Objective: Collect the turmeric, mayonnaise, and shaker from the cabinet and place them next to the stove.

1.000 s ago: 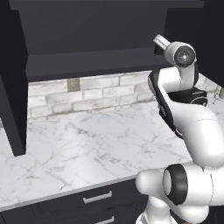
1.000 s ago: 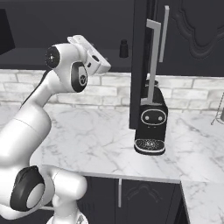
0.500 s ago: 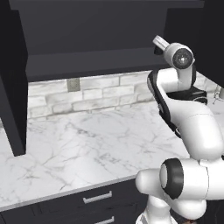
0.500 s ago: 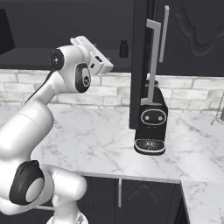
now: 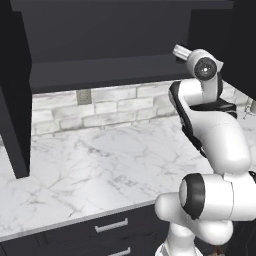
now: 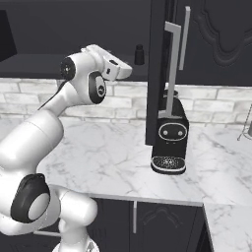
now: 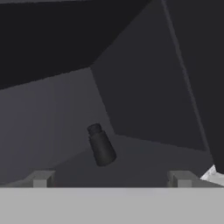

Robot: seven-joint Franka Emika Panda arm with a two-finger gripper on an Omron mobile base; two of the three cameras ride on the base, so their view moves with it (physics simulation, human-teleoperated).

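The shaker point(image 6: 139, 54) is small and black and stands on the dark shelf of the black overhead cabinet point(image 6: 49, 61), near its right end. In the hand view the shaker point(image 7: 101, 146) lies ahead of my gripper point(image 7: 110, 181), inside the cabinet point(image 7: 144, 87), a short way off. It sits a little left of the middle of the gap between my fingertips point(image 7: 41, 178). My gripper point(image 6: 127, 70) is open with nothing in it, raised to shelf height just left of the shaker. The hand point(image 5: 181, 51) pokes toward the shelf point(image 5: 110, 67). The turmeric, mayonnaise and stove are out of view.
An open cabinet door with a silver handle point(image 6: 172, 59) hangs right of the shaker. A black coffee machine point(image 6: 170, 142) stands below it on the marble counter point(image 5: 100, 165). Another open door point(image 5: 12, 100) hangs at the left. Dark drawers point(image 5: 110, 227) run under the counter.
The hand has crept a little to the right and forward toward the shaker. The jaws have stayed open.
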